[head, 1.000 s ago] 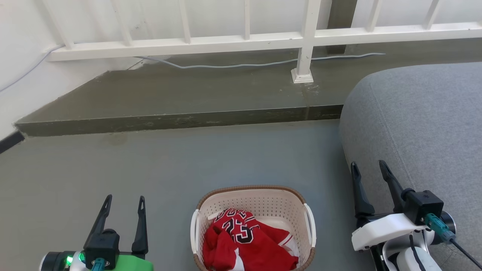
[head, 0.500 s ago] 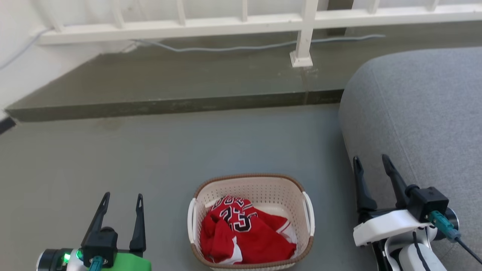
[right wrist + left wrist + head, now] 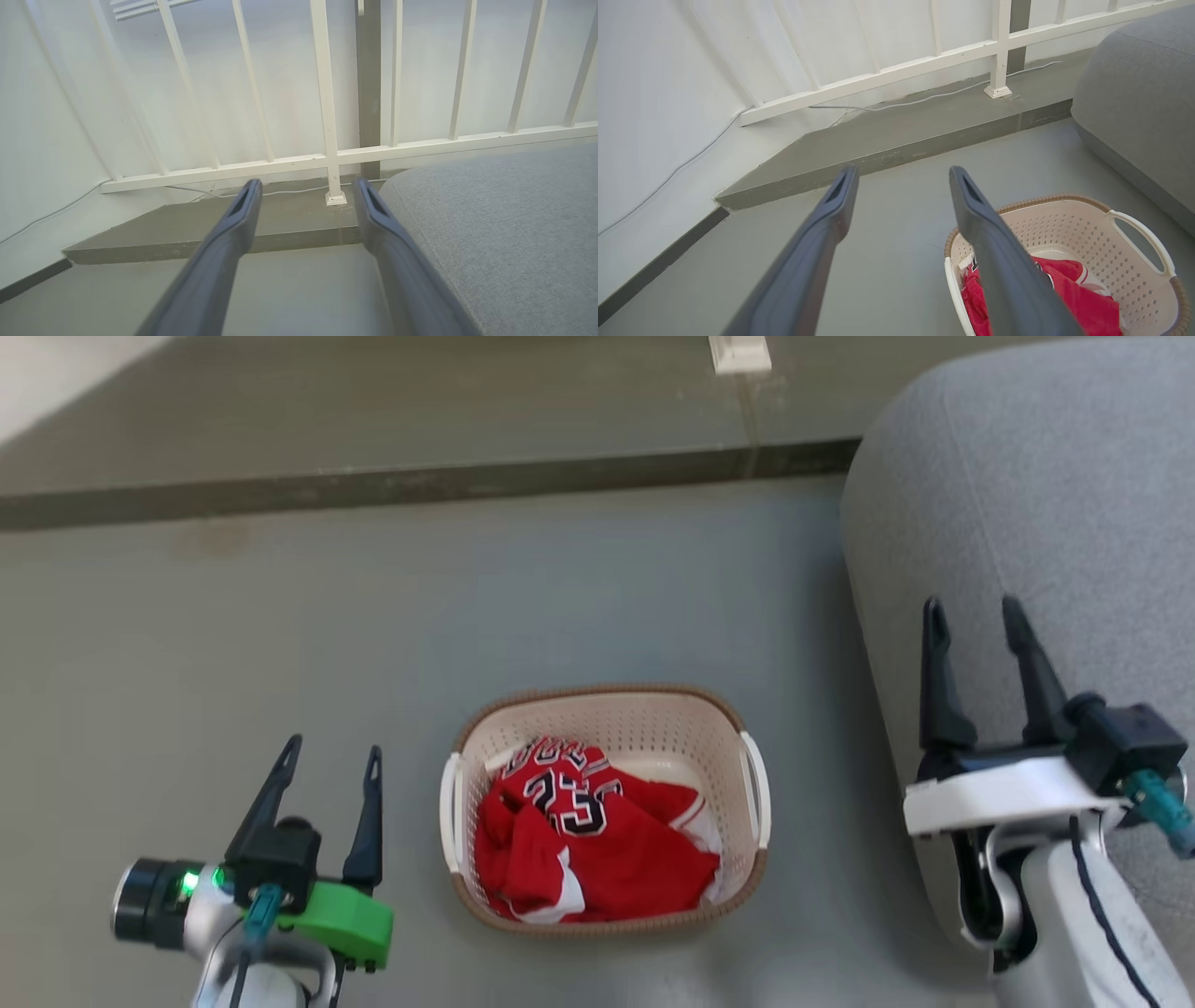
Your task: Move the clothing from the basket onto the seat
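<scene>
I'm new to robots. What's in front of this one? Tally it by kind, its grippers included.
Grippers: 2, the left gripper and the right gripper, both open
Basket: 1, the basket on the floor
Clothing heap: 1, the red clothing inside the basket
Seat: 1, the grey seat
Total: 5

Over the basket [image 3: 605, 692]: open air above the clothing [image 3: 597, 859].
Left of it: bare floor [image 3: 280, 616] up to the left claw [image 3: 333, 747].
Right of it: seat [image 3: 1074, 476] flank close by, right claw [image 3: 971, 607] at its edge.
Far side: low step [image 3: 373, 483].
</scene>
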